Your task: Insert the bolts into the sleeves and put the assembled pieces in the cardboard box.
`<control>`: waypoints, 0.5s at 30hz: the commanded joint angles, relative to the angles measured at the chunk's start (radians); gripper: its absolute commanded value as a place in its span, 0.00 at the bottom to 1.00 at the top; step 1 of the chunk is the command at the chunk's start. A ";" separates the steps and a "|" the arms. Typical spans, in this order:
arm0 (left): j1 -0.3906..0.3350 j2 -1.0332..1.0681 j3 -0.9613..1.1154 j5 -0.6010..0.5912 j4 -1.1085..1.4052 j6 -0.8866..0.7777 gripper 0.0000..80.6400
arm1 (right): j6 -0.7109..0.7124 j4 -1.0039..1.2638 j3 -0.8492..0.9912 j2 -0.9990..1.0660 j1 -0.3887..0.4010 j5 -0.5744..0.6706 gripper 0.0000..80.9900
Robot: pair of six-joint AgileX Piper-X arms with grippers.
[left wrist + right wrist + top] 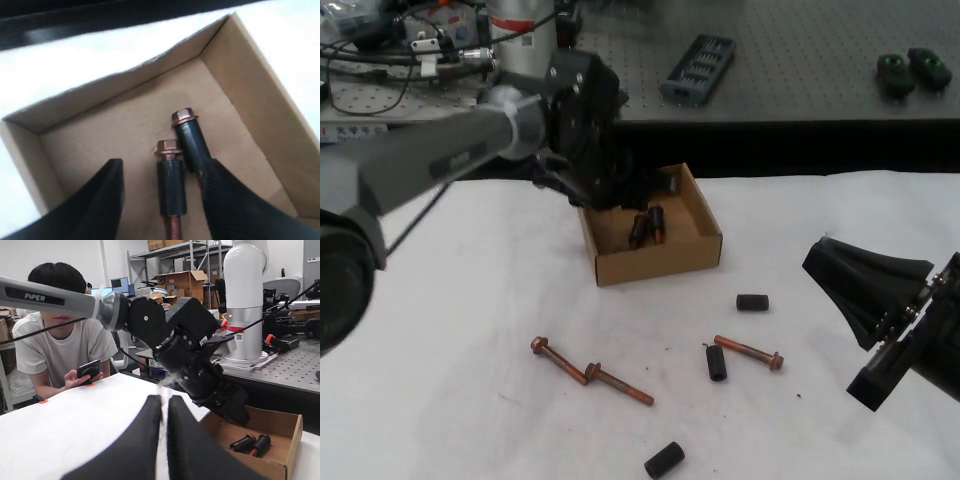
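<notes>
Left wrist view has the good stuff: two assembled pieces, one [170, 185] and the other [192, 145] just beside it, are lying on the floor of the cardboard box [260, 100], copper bolt heads poking out of the black sleeves. The left gripper [162, 167] hangs right over them with its jaws spread wide and nothing in them. One finger [225, 200] sits well above the second piece, so it's not touching. In the high view there's plenty left out on the white cloth [470, 300]: three loose bolts, one [558, 360], a second [620, 385] meeting it end to end, and a third [748, 351] off to the side, plus three bare sleeves [752, 302], [717, 362] and [664, 459]. The right gripper [164, 402] is off to the side above the cloth, jaws pressed nearly together on nothing. So I'd call it two done, three to go. What worries me is the exit from the box. If that finger dips on the way out, it could roll the piece or pull the bolt partway out of its sleeve. The box also looks light, so a clip on the wall could shove it. The sleeves are round too, so a sloppy approach could send one rolling.
</notes>
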State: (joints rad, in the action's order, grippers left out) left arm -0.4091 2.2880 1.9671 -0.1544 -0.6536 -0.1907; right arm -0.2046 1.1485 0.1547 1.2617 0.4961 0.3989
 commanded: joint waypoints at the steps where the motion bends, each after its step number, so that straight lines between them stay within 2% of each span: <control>1: -0.002 -0.065 0.009 0.007 -0.005 0.018 0.45 | 0.012 0.025 0.001 -0.011 -0.004 -0.030 0.07; 3: -0.004 -0.103 0.009 0.007 -0.033 0.044 0.44 | 0.012 0.025 0.001 -0.011 -0.004 -0.030 0.07; 5: -0.007 -0.133 0.009 0.007 -0.070 0.098 0.38 | 0.021 0.025 0.001 -0.011 -0.004 -0.030 0.07; 12: -0.010 -0.222 0.009 0.012 -0.302 0.315 0.03 | 0.026 0.025 0.001 -0.011 -0.004 -0.030 0.07; 15: -0.010 -0.246 0.009 0.015 -0.413 0.384 0.01 | 0.026 0.025 0.001 -0.011 -0.004 -0.030 0.07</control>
State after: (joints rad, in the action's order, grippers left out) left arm -0.4164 2.0831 1.9696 -0.1544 -0.9489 0.1046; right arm -0.1786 1.1495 0.1547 1.2617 0.4961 0.3928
